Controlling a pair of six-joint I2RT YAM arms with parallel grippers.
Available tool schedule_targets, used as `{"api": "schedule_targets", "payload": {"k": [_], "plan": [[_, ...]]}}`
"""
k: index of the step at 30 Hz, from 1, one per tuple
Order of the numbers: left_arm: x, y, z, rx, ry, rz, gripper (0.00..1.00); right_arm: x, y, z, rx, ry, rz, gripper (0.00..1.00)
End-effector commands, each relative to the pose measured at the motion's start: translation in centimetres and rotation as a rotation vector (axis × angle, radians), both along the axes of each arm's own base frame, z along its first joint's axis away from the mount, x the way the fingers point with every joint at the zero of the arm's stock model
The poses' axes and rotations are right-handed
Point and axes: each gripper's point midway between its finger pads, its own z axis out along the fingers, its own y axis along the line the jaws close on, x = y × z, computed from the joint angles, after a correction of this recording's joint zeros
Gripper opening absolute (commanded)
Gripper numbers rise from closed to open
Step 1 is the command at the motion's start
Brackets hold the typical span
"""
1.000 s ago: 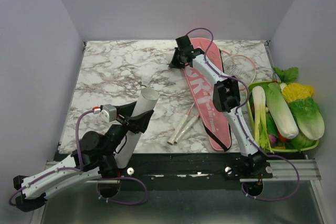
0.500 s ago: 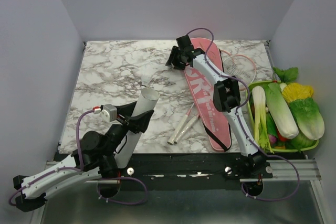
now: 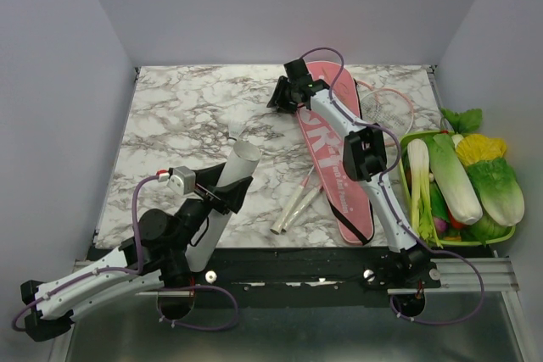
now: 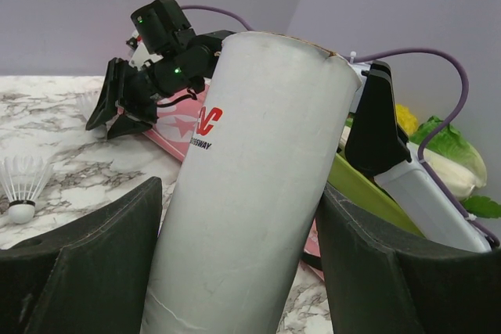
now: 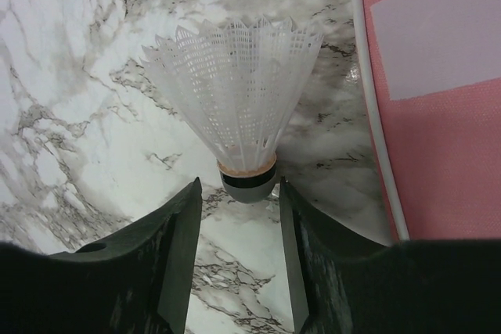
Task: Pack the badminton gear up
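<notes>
A long white cardboard tube with a red logo is clamped, tilted, between the widely set fingers of the left claw near the front edge of the marbled table. Its lower end is hidden by the arm. Towards the far side, the right claw is parted around the grey cork of a white mesh-skirted shuttlecock. A gap is seen on one side; contact on the other cannot be judged. The long pink racket-shaped bag is partly covered by the right arm, so its white lettering is cut off. Two slim pink-white rackets are laid beside it, their shafts hidden under the bag.
</notes>
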Motion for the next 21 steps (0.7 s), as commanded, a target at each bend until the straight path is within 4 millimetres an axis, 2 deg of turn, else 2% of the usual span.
{"api": "schedule_targets", "payload": {"k": [1,9,14,16,19,20,21], "plan": [[0.5,0.6,-10.4,0.143,0.291,0.085,0.0,0.8,0.6,-0.2,0.039,-0.011,-0.002,0.49],[0.5,1.1,-10.6,0.138,0.295,0.097,0.0,1.0,0.7,-0.1,0.061,-0.009,-0.005,0.32],[0.3,1.2,-10.5,0.13,0.294,0.095,0.0,0.6,0.7,-0.2,0.063,0.006,0.004,0.11],[0.3,1.2,-10.4,0.125,0.295,0.091,0.0,-0.2,0.4,-1.1,0.052,0.035,0.013,0.06],[0.2,1.2,-10.3,0.119,0.298,0.086,0.0,-0.8,0.6,0.4,0.066,0.011,0.058,0.13],[0.2,1.2,-10.5,0.124,0.301,0.083,0.0,-1.4,0.4,-0.4,0.06,0.023,0.072,0.13],[0.1,1.2,-10.6,0.121,0.307,0.082,0.0,-1.5,0.5,1.8,0.072,-0.014,0.086,0.13]]}}
